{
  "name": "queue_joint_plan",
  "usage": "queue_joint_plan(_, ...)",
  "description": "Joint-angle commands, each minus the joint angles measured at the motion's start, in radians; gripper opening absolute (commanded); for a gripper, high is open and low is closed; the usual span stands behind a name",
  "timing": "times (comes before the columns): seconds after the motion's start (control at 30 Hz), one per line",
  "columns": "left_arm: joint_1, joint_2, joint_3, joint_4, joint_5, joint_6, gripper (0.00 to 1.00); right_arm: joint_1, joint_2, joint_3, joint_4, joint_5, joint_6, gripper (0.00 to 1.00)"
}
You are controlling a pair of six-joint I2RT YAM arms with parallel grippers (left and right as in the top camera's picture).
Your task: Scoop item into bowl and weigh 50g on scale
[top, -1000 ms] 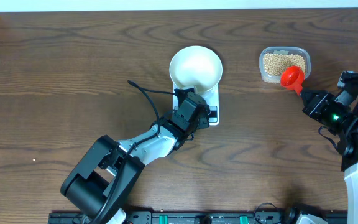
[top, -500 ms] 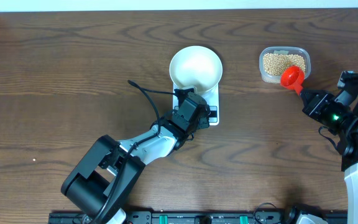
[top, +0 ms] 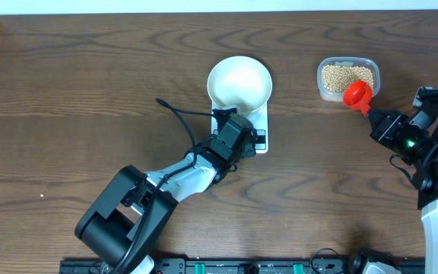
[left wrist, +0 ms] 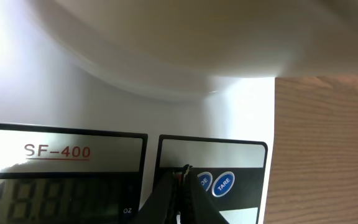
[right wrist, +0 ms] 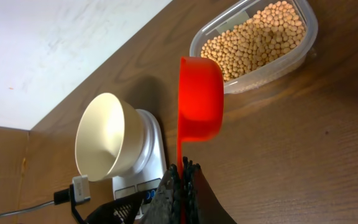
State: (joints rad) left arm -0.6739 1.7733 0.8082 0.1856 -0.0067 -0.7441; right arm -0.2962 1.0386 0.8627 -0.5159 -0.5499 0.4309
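The white bowl [top: 239, 81] stands on the white scale [top: 260, 116] at mid-table; nothing shows inside it. My left gripper [top: 254, 139] is shut, its tips [left wrist: 182, 171] on the scale's black button panel just left of the blue buttons [left wrist: 224, 183]. Beside them the display [left wrist: 61, 180] shows lit segments. The item, tan beans [top: 346, 76], fills a clear tub at the back right. My right gripper [top: 372, 116] is shut on the handle of a red scoop [top: 357, 94], which hangs at the tub's near right corner. In the right wrist view the scoop [right wrist: 201, 99] is tilted on its side above the gripper [right wrist: 183, 167].
A black cable [top: 181, 114] arcs from the left wrist across the table left of the scale. The clear tub [right wrist: 303, 46] sits close to the scoop. Bare brown wood lies between scale and tub. A white wall [right wrist: 55, 43] borders the table's far edge.
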Motion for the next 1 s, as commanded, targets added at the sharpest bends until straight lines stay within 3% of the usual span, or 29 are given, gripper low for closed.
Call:
queue_joint_plan(0.0, -0.002, 0.021, -0.006, -0.015, -0.027, -0.009, 0.07, -0.005, -0.002, 0.014, -0.001, -0.002, -0.021, 0.01)
queue_joint_plan(0.37, -0.002, -0.204, -0.006, -0.088, 0.012, -0.005, 0.07, -0.005, -0.002, 0.014, 0.0, -0.002, -0.021, 0.01)
queue_joint_plan(0.73, 0.003, -0.497, -0.006, -0.412, 0.02, 0.042, 0.07, -0.005, -0.002, 0.014, 0.0, -0.002, -0.021, 0.01)
queue_joint_plan(0.97, 0.183, -0.705, -0.006, -0.546, -0.03, 0.106, 0.07, -0.005, -0.002, 0.014, 0.041, -0.001, -0.021, 0.01)
